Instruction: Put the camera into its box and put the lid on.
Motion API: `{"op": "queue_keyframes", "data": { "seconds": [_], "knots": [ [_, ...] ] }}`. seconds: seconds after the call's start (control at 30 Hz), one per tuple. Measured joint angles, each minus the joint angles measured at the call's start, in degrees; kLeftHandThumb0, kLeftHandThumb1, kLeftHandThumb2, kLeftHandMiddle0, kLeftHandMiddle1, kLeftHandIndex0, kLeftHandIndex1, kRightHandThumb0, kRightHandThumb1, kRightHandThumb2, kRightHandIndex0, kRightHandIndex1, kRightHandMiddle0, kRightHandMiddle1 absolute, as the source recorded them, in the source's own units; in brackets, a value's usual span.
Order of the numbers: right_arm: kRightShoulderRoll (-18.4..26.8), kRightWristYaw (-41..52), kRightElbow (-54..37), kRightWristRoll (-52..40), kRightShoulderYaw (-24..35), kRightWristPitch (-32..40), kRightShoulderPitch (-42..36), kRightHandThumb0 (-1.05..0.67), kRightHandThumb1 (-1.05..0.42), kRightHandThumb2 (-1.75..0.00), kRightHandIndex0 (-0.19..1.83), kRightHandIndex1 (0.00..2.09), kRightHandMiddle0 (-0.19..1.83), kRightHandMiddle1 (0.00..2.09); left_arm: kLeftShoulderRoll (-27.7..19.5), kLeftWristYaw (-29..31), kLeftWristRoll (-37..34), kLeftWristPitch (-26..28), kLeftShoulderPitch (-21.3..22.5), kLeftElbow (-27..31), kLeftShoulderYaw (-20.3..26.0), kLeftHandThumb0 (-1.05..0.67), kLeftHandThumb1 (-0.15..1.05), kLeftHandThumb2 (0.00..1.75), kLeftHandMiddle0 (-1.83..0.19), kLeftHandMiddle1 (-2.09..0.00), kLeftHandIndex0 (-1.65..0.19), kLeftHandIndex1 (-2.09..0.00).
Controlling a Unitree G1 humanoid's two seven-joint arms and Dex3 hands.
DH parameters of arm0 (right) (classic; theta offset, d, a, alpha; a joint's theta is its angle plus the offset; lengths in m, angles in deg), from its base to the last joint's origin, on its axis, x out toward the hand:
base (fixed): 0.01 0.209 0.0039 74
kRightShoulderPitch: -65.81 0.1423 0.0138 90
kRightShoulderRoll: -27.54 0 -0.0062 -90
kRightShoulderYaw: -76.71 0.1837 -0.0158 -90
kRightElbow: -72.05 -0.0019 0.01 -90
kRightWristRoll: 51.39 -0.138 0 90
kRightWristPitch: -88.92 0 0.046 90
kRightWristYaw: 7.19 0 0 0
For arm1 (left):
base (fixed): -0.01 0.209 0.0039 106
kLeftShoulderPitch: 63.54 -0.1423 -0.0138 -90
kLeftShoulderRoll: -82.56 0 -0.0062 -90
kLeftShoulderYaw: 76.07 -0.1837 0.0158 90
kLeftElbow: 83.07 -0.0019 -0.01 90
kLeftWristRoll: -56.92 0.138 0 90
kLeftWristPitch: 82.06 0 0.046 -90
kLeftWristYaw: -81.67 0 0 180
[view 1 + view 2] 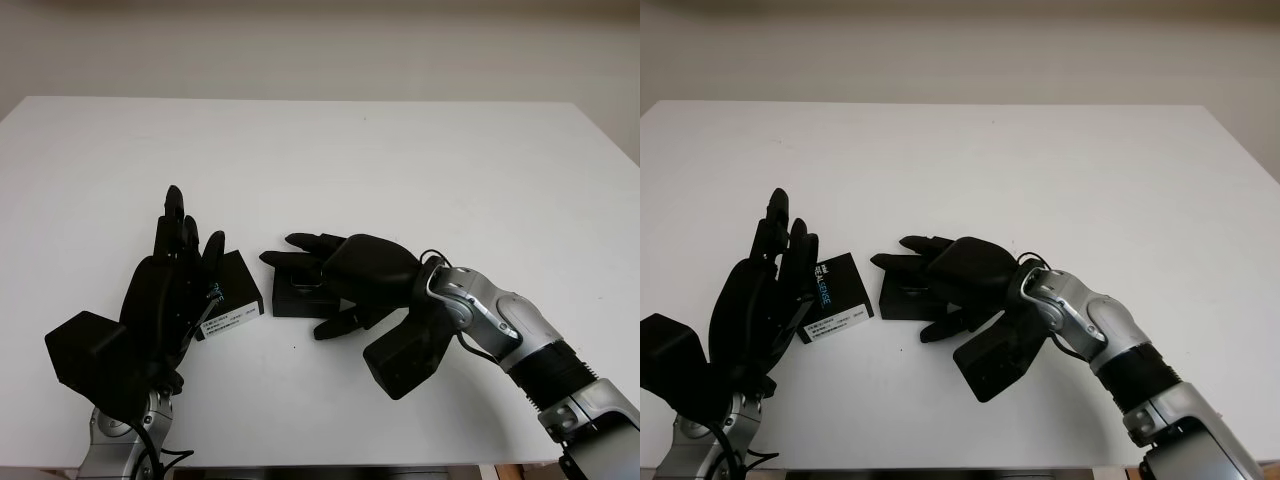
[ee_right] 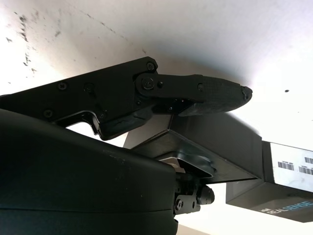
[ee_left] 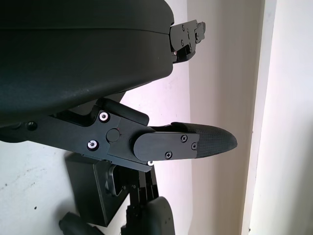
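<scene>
The open black box (image 1: pixel 300 290) on the desk (image 1: pixel 400 170) holds the silver-edged camera (image 2: pixel 188 159). The right hand (image 1: pixel 335 285) cups the box; its labelled lid (image 1: pixel 835 295) lies just beside. The left hand (image 1: pixel 170 270) is open, holding nothing.

White worktop (image 1: pixel 400 160), plain surface with a few small dark specks. Two black items lie on it in the front half, just beside each other. Open box base (image 1: pixel 902 296) sits under the right hand (image 1: pixel 955 275), the hand's fingers over and around it, something silvery inside. Lid (image 1: pixel 832 292) with white barcode label lies just past the left hand (image 1: pixel 765 290), beside its fingertips, label side visible.
</scene>
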Motion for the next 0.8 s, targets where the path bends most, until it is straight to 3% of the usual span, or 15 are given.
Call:
{"op": "queue_keyframes", "data": {
  "seconds": [0.4,0.63,0.8],
  "knots": [
    [-0.46,-0.02,1.87,-1.38,-0.96,0.07,1.13,-0.79,-1.05,-0.45,-0.08,0.03,-0.10,0.03,0.00,0.06,0.13,-0.11,-0.01,0.00,-0.02,-0.71,1.05,0.39,0.19,0.00,0.19,0.00],
    [-0.69,9.82,-3.22,-18.58,5.34,4.67,-0.46,-0.76,-1.05,-0.44,-0.12,0.03,-0.13,0.03,-0.03,0.15,0.13,-0.15,0.03,-0.01,0.01,-0.71,1.05,0.38,0.19,0.00,0.19,0.00],
    [-1.73,17.54,-11.53,-33.23,11.98,15.95,-1.99,-0.74,-1.05,-0.42,-0.15,0.03,-0.14,0.04,-0.26,0.19,0.30,-0.15,0.12,-0.01,0.17,-0.71,1.05,0.39,0.19,0.00,0.19,0.00]
  ]
}}
